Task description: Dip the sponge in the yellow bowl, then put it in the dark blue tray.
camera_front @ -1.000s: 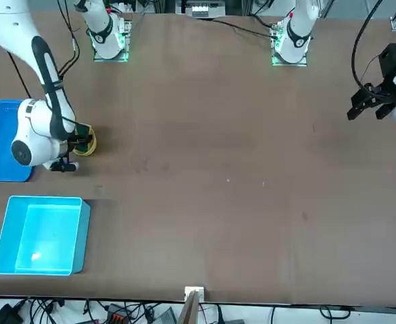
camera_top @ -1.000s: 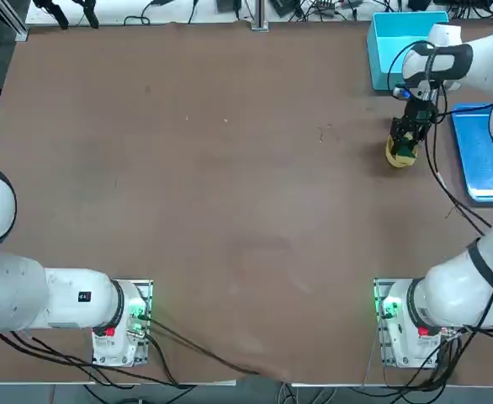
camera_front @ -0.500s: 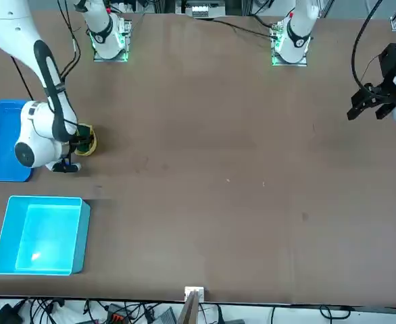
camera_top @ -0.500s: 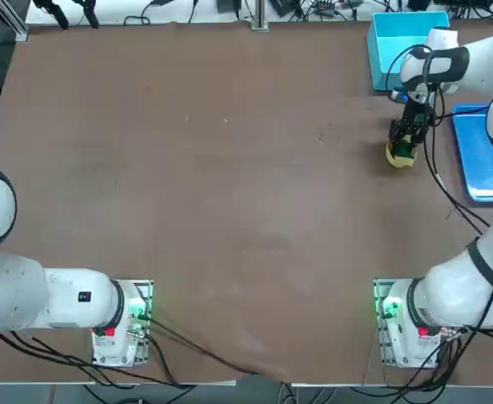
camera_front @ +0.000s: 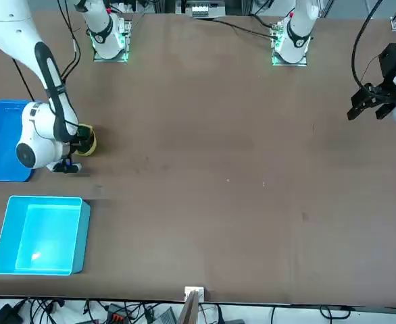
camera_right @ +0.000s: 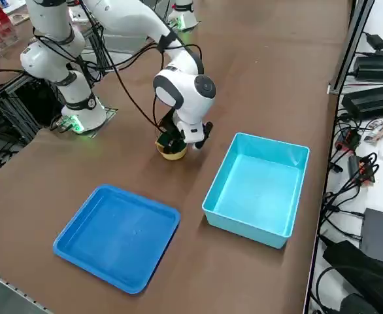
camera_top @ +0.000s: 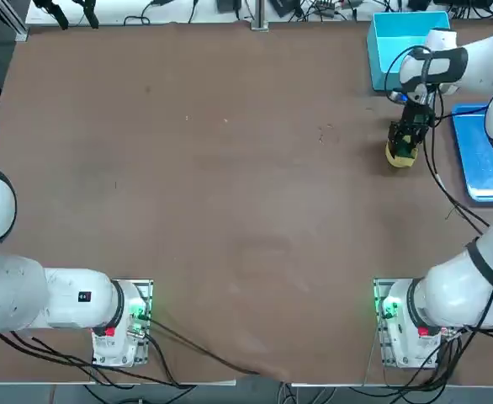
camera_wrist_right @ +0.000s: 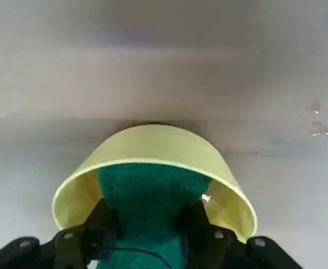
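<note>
Top view, from left across to right: bare brown table (camera_top: 230, 194) fills most of the width, then my right gripper (camera_top: 404, 145) hangs over the yellow bowl (camera_top: 395, 156), with the light cyan box (camera_top: 384, 46) beyond it and the dark blue tray (camera_top: 482, 160) at the far right edge, apart from the bowl. My wrist camera settles the grip: my fingers (camera_wrist_right: 99, 224) are a little over half open on the sponge (camera_wrist_right: 150, 193), its dark green face toward the lens, and the sponge sits down inside the yellow bowl, the rim curving around it. From the right side the same order reads differently: the dark blue tray lies nearest, the yellow bowl stands past it under my wrist, and the light cyan box sits to the right of both, near the bowl but not touching it.
</note>
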Available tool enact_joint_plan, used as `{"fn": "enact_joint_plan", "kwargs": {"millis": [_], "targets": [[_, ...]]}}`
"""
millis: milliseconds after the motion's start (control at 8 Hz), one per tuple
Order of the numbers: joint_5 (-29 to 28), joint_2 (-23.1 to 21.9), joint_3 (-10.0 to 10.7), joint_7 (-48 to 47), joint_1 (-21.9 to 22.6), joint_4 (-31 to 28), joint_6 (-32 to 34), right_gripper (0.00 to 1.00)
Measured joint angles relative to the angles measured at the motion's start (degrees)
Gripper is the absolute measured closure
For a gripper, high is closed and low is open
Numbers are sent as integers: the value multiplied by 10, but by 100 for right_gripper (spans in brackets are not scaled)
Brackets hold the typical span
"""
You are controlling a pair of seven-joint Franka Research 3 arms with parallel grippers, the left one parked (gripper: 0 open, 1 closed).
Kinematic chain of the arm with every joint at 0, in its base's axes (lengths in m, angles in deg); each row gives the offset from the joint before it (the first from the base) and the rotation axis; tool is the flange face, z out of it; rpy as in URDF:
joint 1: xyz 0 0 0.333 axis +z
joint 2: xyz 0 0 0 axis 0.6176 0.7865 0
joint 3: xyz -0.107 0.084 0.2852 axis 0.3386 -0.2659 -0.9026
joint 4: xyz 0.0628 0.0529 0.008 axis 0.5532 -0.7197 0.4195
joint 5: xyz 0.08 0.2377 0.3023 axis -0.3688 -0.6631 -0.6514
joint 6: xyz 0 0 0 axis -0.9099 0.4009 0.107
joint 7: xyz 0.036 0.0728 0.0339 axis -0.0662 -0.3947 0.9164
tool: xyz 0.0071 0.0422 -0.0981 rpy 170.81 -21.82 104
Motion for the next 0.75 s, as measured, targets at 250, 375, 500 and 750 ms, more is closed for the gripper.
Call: {"fn": "enact_joint_plan", "kwargs": {"millis": [250,375,500,750], "targets": [[0,4,0,0,0,2,-2,41],[0,3,0,0,0,8,6,41],[0,3,-1,0,1,20,23,41],[0,-6,-3,0,1,51,74,41]]}}
